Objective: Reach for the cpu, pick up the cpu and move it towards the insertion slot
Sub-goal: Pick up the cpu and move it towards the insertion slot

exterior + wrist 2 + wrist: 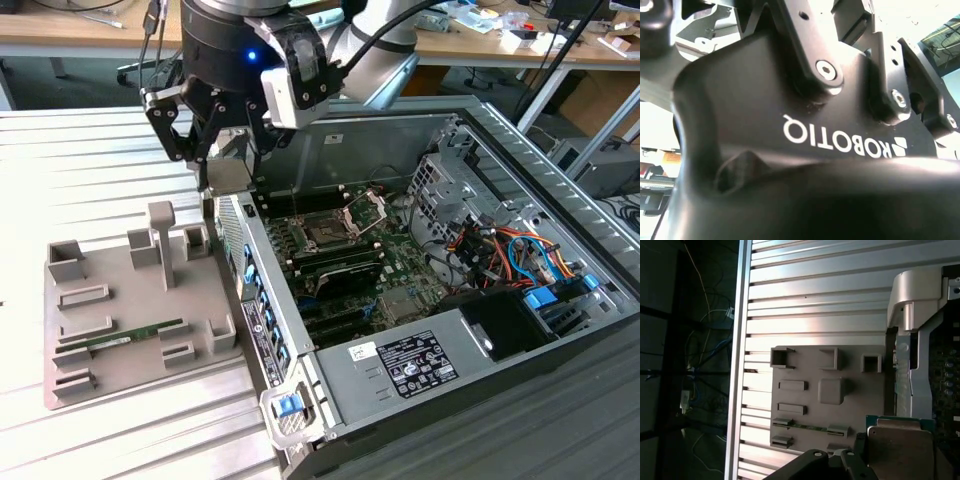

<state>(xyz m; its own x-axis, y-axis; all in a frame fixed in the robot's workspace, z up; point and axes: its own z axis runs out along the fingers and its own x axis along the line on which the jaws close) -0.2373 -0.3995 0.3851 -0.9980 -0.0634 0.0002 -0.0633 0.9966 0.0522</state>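
Closed around the cpu [228, 176], the gripper [226, 160] is seen in the exterior view raised above the near wall of the open computer case [520, 150], between the grey fixture tray [75, 360] on the exterior view's left and the motherboard [400, 290] inside the case. The chip is held flat between the black fingers [180, 135], its pale metal top showing below them. In the first wrist view the cpu [900, 452] appears with a green edge around its silvery top, hanging over the tray's edge and the case wall. The insertion slot [325, 236], with its silver frame raised, lies on the motherboard, apart from the held chip. A green memory stick [125, 340] rests in the tray.
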